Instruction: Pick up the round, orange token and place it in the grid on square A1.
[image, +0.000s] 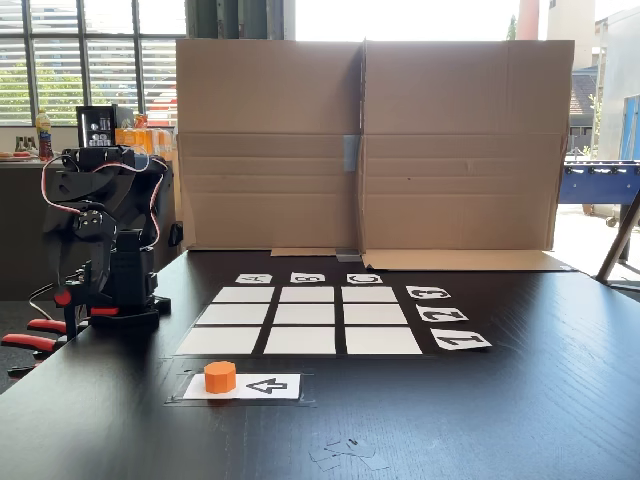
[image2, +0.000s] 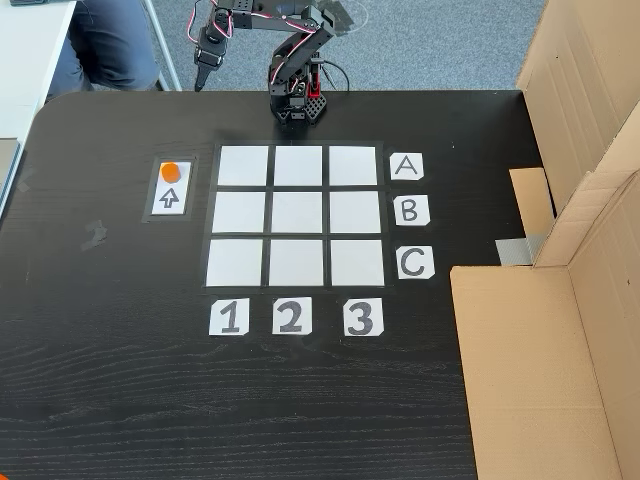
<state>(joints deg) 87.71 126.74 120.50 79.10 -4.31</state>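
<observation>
The token (image2: 171, 171) is a small, bright orange puck with flat little sides. It sits on the white arrow card (image2: 169, 197), just past the arrow's tip. In the top-down fixed view, the card lies at 9 o'clock from the grid (image2: 296, 213), close to it. Square A1 (image2: 243, 166) is the nearest white cell, at 3 o'clock from the token, and it is bare. The gripper (image2: 203, 75) hangs folded up and points down, well apart from the token. The token lies at about 7 o'clock from it. I cannot tell if the fingers are apart or together.
</observation>
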